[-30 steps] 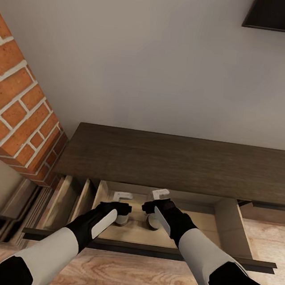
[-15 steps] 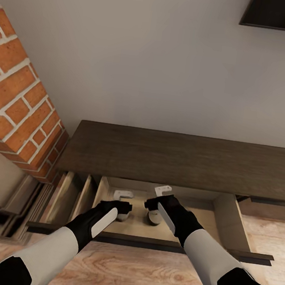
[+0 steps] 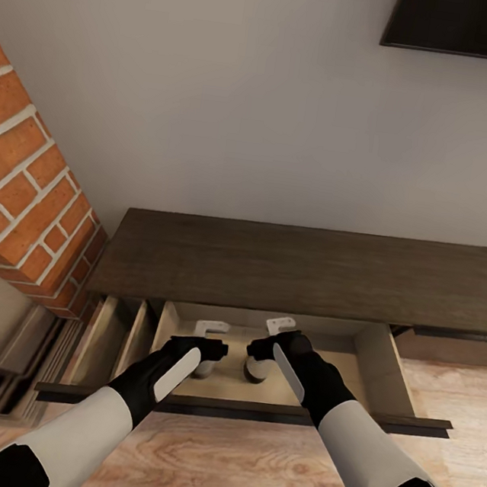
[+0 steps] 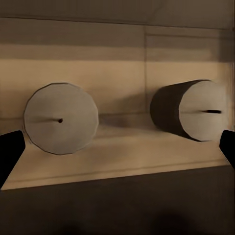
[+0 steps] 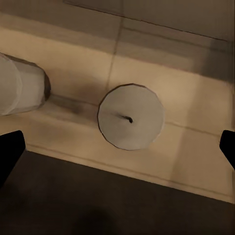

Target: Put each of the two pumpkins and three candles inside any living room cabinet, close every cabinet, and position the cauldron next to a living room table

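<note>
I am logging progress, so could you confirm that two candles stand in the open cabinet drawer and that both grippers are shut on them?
Not quite: both wrist views show the fingertips spread wide, empty. The left gripper and right gripper are open above the two candles standing in the open drawer.

Cabinet (image 3: 301, 270): dark-brown wood grain; open drawer (image 3: 333, 378) pale tan inside
Candles (image 4: 61, 118) (image 4: 196, 110): beige-grey, dark wick dots
Fireplace (image 3: 26, 199): orange-red brick, pale mortar lines
Wall (image 3: 217, 94): plain grey
Floor (image 3: 246, 459): light wood grain
Arms (image 3: 80, 430): white sleeves, black wrists
</note>
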Controlling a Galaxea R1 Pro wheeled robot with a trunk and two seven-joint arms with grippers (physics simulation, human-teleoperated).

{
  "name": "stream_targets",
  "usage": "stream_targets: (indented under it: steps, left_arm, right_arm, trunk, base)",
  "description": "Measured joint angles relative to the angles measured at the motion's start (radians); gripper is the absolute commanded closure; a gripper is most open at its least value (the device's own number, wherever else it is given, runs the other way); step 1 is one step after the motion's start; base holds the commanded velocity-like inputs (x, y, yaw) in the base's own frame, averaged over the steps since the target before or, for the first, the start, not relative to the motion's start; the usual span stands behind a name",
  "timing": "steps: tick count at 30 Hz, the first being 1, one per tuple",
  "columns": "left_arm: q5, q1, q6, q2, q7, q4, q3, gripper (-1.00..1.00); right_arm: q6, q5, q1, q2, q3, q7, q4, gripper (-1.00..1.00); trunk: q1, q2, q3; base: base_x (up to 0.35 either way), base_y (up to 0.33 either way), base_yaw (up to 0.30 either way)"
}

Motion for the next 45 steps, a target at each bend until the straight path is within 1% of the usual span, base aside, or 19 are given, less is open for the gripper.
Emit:
stream_targets:
  steps: [4, 9, 12, 15, 17, 20, 22, 23, 24, 27, 28, 30, 31, 32, 37, 38, 42, 44, 45]
  left_arm:
    - [-0.002, 0.003, 0.009, 0.001, 0.0, -0.011, 0.005, -1.0]
    - [0.0, 0.004, 0.011, 0.008, 0.0, -0.017, 0.006, -1.0]
    - [0.001, 0.008, 0.012, 0.011, 0.0, -0.032, 0.006, -1.0]
    - [-0.001, 0.024, 0.025, 0.019, 0.0, -0.086, 0.006, -1.0]
    - [-0.002, 0.031, 0.04, 0.026, 0.001, -0.117, 0.006, -1.0]
    - [-0.003, 0.047, 0.064, 0.033, 0.002, -0.172, 0.011, -1.0]
    - [-0.002, 0.056, 0.071, 0.035, 0.007, -0.191, 0.019, -1.0]
    - [-0.002, 0.065, 0.076, 0.036, 0.019, -0.207, 0.028, -1.0]
    - [-0.001, 0.067, 0.078, 0.037, 0.025, -0.213, 0.031, -1.0]
    - [-0.002, 0.071, 0.087, 0.037, 0.044, -0.251, 0.036, -1.0]
    - [-0.002, 0.073, 0.1, 0.038, 0.054, -0.278, 0.038, -1.0]
    - [-0.002, 0.075, 0.114, 0.038, 0.066, -0.307, 0.039, -1.0]
    - [-0.002, 0.081, 0.123, 0.038, 0.079, -0.338, 0.039, -1.0]
    - [-0.003, 0.086, 0.127, 0.038, 0.086, -0.356, 0.039, -1.0]
    - [-0.007, 0.124, 0.138, 0.039, 0.124, -0.464, 0.04, -1.0]
    - [-0.007, 0.14, 0.141, 0.039, 0.138, -0.504, 0.04, -1.0]
    - [-0.007, 0.164, 0.152, 0.04, 0.157, -0.568, 0.039, -1.0]
    - [-0.004, 0.186, 0.177, 0.04, 0.164, -0.617, 0.036, -1.0]
    - [-0.003, 0.194, 0.182, 0.04, 0.165, -0.629, 0.035, -1.0]
  right_arm:
    - [0.004, 0.001, 0.004, -0.001, -0.011, -0.001, -0.02, -1.0]
    - [0.015, 0.001, 0.011, -0.003, -0.015, -0.001, -0.042, -1.0]
    - [0.038, 0.001, 0.029, -0.012, -0.016, 0.0, -0.088, -1.0]
    - [0.105, 0.001, 0.067, -0.046, -0.018, 0.001, -0.211, -1.0]
    - [0.126, 0.001, 0.079, -0.061, -0.026, 0.001, -0.258, -1.0]
    - [0.149, 0.002, 0.091, -0.078, -0.053, 0.001, -0.312, -1.0]
    - [0.154, 0.001, 0.094, -0.085, -0.063, 0.001, -0.327, -1.0]
    - [0.16, 0.002, 0.098, -0.094, -0.071, 0.001, -0.348, -1.0]
    - [0.161, 0.001, 0.1, -0.099, -0.073, 0.001, -0.358, -1.0]
    - [0.163, 0.001, 0.122, -0.126, -0.085, 0.001, -0.44, -1.0]
    - [0.164, 0.004, 0.139, -0.145, -0.109, 0.001, -0.503, -1.0]
    - [0.165, 0.002, 0.154, -0.162, -0.148, 0.001, -0.566, -1.0]
    - [0.166, 0.004, 0.169, -0.173, -0.184, 0.002, -0.617, -1.0]
    - [0.166, 0.002, 0.179, -0.177, -0.2, 0.003, -0.641, -1.0]
    - [0.167, 0.002, 0.234, -0.189, -0.245, 0.004, -0.756, -1.0]
    - [0.168, 0.002, 0.258, -0.191, -0.26, 0.004, -0.793, -1.0]
    - [0.169, 0.002, 0.294, -0.193, -0.301, 0.003, -0.832, -1.0]
    - [0.17, 0.003, 0.309, -0.194, -0.332, 0.003, -0.847, -1.0]
    - [0.17, 0.002, 0.311, -0.195, -0.338, 0.003, -0.849, -1.0]
  trunk:
    - [0.0, 0.0, 0.006]
    - [0.0, 0.0, 0.014]
    - [0.001, 0.0, 0.019]
    - [0.0, 0.0, 0.023]
    - [0.0, 0.0, 0.027]
    - [0.0, 0.0, 0.031]
    - [0.0, 0.0, 0.034]
    - [0.0, 0.0, 0.036]
    - [0.0, 0.0, 0.038]
    - [0.0, 0.0, 0.042]
    - [0.0, 0.0, 0.044]
    - [0.0, 0.0, 0.047]
    - [0.0, 0.0, 0.049]
    - [0.0, 0.0, 0.05]
    - [0.0, 0.0, 0.058]
    - [0.0, 0.0, 0.06]
    - [0.0, 0.0, 0.066]
    - [0.0, 0.0, 0.069]
    - [0.0, 0.0, 0.07]
  base:
    - [-0.004, 0.0, -0.119]
    - [-0.14, 0.0, -0.118]
    - [-0.26, 0.0, -0.117]
    - [-0.162, 0.0, -0.117]
    - [-0.083, 0.0, -0.117]
    - [-0.042, 0.0, -0.117]
    - [-0.018, 0.0, -0.117]
    - [-0.01, 0.0, -0.117]
    - [-0.006, 0.0, -0.117]
    - [-0.004, 0.0, -0.12]
    - [-0.002, 0.0, -0.123]
    - [-0.001, 0.0, -0.124]
    - [-0.001, 0.0, -0.125]
    - [-0.001, 0.0, -0.125]
    - [0.0, 0.0, -0.13]
    - [0.0, 0.0, -0.141]
    - [0.0, 0.0, -0.148]
    - [0.0, 0.0, -0.183]
    - [0.0, 0.0, -0.205]
